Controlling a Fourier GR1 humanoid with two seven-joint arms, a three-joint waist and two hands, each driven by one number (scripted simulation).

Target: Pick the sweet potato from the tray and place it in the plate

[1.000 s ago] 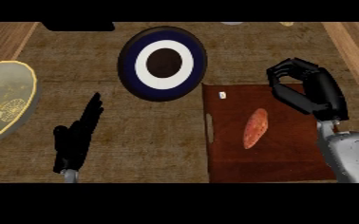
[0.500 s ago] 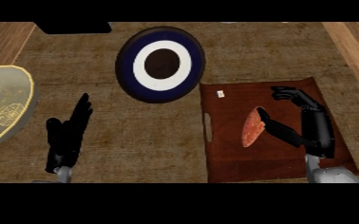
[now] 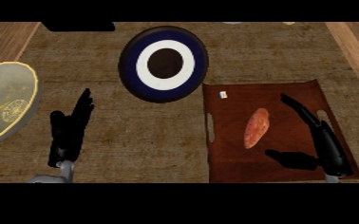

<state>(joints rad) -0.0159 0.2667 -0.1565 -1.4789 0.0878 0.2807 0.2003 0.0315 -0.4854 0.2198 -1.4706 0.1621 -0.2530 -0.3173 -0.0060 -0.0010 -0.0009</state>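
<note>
The right robot hand point(image 3: 324, 140), curled above the far right corner of the dark reddish-brown rectangular tray point(image 3: 231, 166) a second ago, has dropped toward the near edge and opened, fingers straight and thumb spread. The elongated orange sweet potato point(image 3: 257, 127) now lies just left of its fingers, apart from them. The left robot hand point(image 3: 69, 132) has shifted slightly leftward, fingers straight.

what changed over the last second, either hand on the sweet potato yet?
Not yet. The right hand came down from the tray's far right corner and now lies open over the tray, just right of the sweet potato, not touching it. The left hand drifted slightly but rests open. Sweet potato, tray and plate lie as before.
</note>
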